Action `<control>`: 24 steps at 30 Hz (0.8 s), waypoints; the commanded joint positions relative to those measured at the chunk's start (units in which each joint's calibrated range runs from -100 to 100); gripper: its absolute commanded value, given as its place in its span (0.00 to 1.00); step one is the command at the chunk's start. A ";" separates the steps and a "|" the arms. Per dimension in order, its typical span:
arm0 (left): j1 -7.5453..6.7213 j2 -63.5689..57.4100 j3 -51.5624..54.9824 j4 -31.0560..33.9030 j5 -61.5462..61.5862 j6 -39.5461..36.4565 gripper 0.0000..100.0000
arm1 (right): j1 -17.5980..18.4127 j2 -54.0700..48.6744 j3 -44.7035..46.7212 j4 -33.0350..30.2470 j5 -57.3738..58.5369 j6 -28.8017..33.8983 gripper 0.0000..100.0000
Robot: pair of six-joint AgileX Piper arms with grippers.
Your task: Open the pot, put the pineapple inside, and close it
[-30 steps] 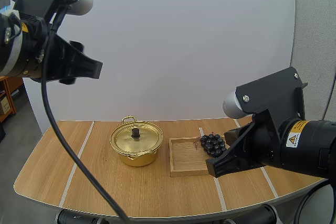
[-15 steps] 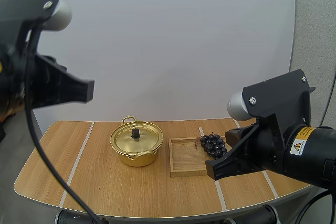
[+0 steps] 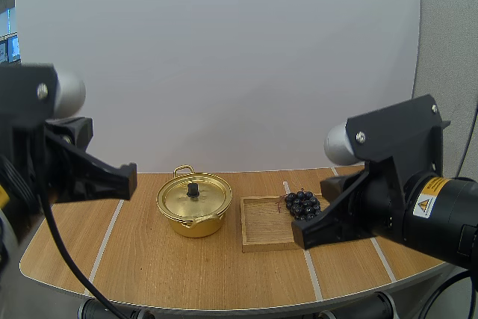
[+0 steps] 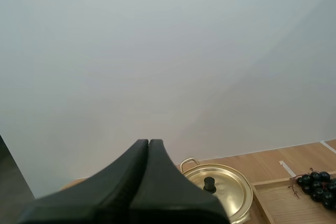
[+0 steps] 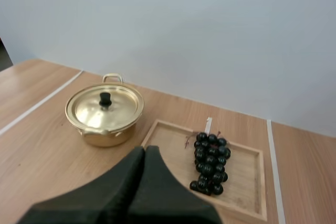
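A gold pot (image 3: 196,218) stands at mid-table with its lid (image 3: 183,198) on, a black knob (image 3: 193,188) in the lid's middle. To its right lies a wooden tray (image 3: 263,231) with a bunch of dark grapes (image 3: 302,205) about its middle. I see no pineapple. My left gripper (image 4: 148,142) is shut on nothing, high up and short of the pot (image 4: 231,187). My right gripper (image 5: 145,149) is shut too, empty, hovering before the tray (image 5: 168,145), with the grapes (image 5: 210,162) and the pot (image 5: 104,113) beyond it.
The wooden table (image 3: 142,259) has white lines running front to back and a rounded front edge. My left arm (image 3: 52,173) hangs over the table's left end, my right arm (image 3: 396,199) over its right front. A plain white wall stands behind.
My left arm has dropped from the upper left to lower at the left, still well above the table. My right arm has shifted only slightly. Pot, tray and grapes have stayed put.
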 commanded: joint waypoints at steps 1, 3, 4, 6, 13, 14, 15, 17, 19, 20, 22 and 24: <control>0.20 -0.33 4.41 -0.53 -8.47 -2.60 0.00 | -0.29 -0.31 1.62 0.48 -12.80 -0.01 0.00; 0.23 -0.33 7.28 -0.53 -12.78 -2.80 0.00 | -0.31 -0.31 3.24 0.34 -15.97 -0.01 0.00; 0.23 -0.33 8.43 -0.53 -13.66 -2.94 0.00 | -0.45 -0.31 4.18 0.26 -18.29 -0.01 0.00; 0.23 -0.33 10.19 -0.53 -16.77 -3.87 0.00 | -0.53 -0.31 4.94 -0.10 -20.23 -0.01 0.00; 0.23 -0.33 22.60 5.48 -34.25 -4.79 0.00 | -2.13 -0.31 18.83 -0.95 -47.76 -0.01 0.00; 0.23 -0.33 24.66 8.59 -35.76 -4.79 0.00 | -2.50 -0.31 20.60 -0.92 -50.98 -0.01 0.00; 0.23 -0.33 26.91 10.98 -36.63 -4.79 0.00 | -2.67 -0.31 21.50 -1.85 -51.89 -0.01 0.00; 0.23 -0.33 29.42 11.11 -39.03 -5.28 0.00 | -2.73 -0.31 23.82 -4.87 -54.03 -0.01 0.00; 0.23 -0.33 31.21 11.11 -43.30 -6.87 0.00 | -2.73 -0.31 25.84 -5.77 -55.33 -0.01 0.00; 0.23 -0.33 32.03 11.11 -46.38 -8.29 0.00 | -2.73 -0.31 27.38 -6.07 -56.11 -0.01 0.00; 0.23 -0.33 33.38 11.11 -49.80 -9.45 0.00 | -2.73 -0.31 29.58 -6.07 -56.60 -0.01 0.00; 0.23 -0.33 34.99 10.99 -52.28 -9.45 0.00 | -2.73 -0.31 32.71 -6.07 -56.97 -0.01 0.00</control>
